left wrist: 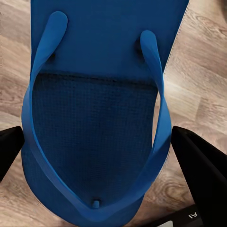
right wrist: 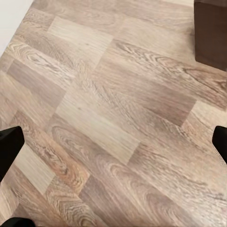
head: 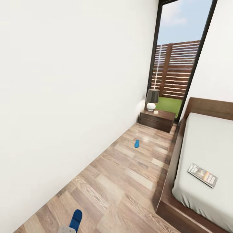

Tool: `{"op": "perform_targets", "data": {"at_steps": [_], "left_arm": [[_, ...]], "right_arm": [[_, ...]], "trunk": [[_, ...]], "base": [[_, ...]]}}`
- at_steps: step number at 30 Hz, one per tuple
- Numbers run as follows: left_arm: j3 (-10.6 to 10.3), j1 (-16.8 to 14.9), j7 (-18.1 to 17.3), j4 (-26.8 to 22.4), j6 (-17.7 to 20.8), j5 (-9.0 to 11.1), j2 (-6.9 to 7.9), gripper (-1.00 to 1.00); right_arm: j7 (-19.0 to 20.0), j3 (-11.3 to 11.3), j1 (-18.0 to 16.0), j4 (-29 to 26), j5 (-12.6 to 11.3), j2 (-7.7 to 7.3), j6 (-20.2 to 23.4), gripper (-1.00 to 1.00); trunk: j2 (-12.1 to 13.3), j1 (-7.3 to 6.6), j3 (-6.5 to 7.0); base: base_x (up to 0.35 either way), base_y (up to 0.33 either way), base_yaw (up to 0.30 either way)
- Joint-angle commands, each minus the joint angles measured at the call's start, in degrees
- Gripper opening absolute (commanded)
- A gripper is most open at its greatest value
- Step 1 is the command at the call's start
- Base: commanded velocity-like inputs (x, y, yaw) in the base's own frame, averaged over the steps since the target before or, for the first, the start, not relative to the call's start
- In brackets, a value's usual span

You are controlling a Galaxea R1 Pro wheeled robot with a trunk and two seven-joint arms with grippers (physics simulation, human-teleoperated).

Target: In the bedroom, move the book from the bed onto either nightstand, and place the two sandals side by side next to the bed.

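Your left gripper (left wrist: 97, 142) has one blue sandal (left wrist: 94, 118) between its two black fingers (left wrist: 198, 161); they sit at either edge of the sole, but actual contact can't be told. In the head view that sandal (head: 76, 220) pokes up at the lower edge, above the wood-plank floor (head: 113, 181). Your right gripper (right wrist: 113, 142) is spread wide over bare planks, holding nothing. Further on, the second sandal (head: 137, 143) lies flat on the floor, between the wall and the bed (head: 168, 194). The book (head: 202, 175) lies on the grey mattress near its edge. At the far end, the nightstand (head: 157, 119) stands against the wall with a lamp (head: 152, 99) on top, beside the window (head: 176, 61).
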Motion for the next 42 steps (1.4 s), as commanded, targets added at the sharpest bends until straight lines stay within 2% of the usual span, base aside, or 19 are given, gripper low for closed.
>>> {"op": "perform_targets", "data": {"at_steps": [1,32,42], "left_arm": [[0.5,0.0,-0.1,0.0,-0.2,-0.6,0.01,-1.00],[0.5,0.0,-0.1,0.0,-0.2,-0.6,0.00,-1.00],[0.5,0.0,-0.1,0.0,-0.2,-0.6,0.01,-1.00]], "right_arm": [[0.3,-0.1,0.0,0.1,-0.3,0.00,0.0,1.00],[0.3,-0.2,0.0,0.1,-0.3,0.05,0.0,1.00],[0.3,-0.1,0.0,0.1,-0.3,0.02,0.0,1.00]], "trunk": [[0.0,0.03,-0.06],[0.0,0.03,-0.06],[0.0,0.03,-0.06]], "base": [[0.329,0.000,0.000],[0.329,0.015,0.000],[0.144,0.061,0.000]]}}
